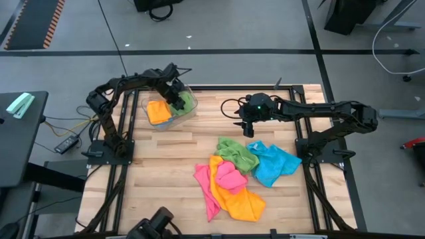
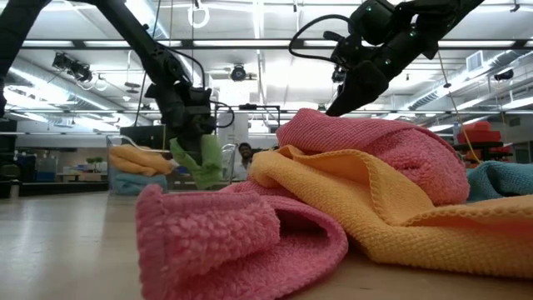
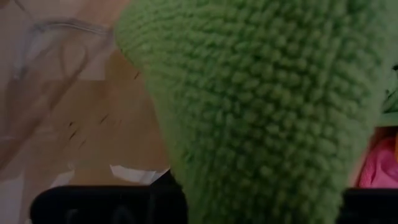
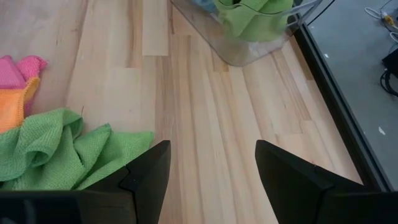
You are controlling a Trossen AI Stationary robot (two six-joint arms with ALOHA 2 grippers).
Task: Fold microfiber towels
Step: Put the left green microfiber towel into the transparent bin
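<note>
A clear plastic bin [image 1: 174,123] stands at the table's far left with an orange-yellow towel [image 1: 158,110] in it. My left gripper [image 1: 176,93] is over the bin, shut on a green towel [image 2: 200,162]. Near the table's middle lies a loose pile of towels: green [image 1: 236,151], blue [image 1: 275,162], pink [image 1: 226,178] and orange-yellow [image 1: 242,199], lapping over one another. My right gripper [image 4: 211,155] hangs open above bare wood just beyond the pile's green towel [image 4: 62,149], touching nothing. My left gripper pinches the green towel at its top [image 2: 193,142] between its two fingers, coming from above and slanting down. The towel hangs slack below the fingers in bunched folds. Its lower part [image 4: 255,18] reaches down inside the bin. The cloth fills the left wrist view and hides the fingertips.
The bin's clear wall [image 4: 236,53] stands near the table's far edge, whose dark rail [image 4: 336,81] runs beside it. Bare wood [image 1: 166,172] lies between the bin and the pile and along the left side. A person shows in the room beyond the table [image 2: 246,154].
</note>
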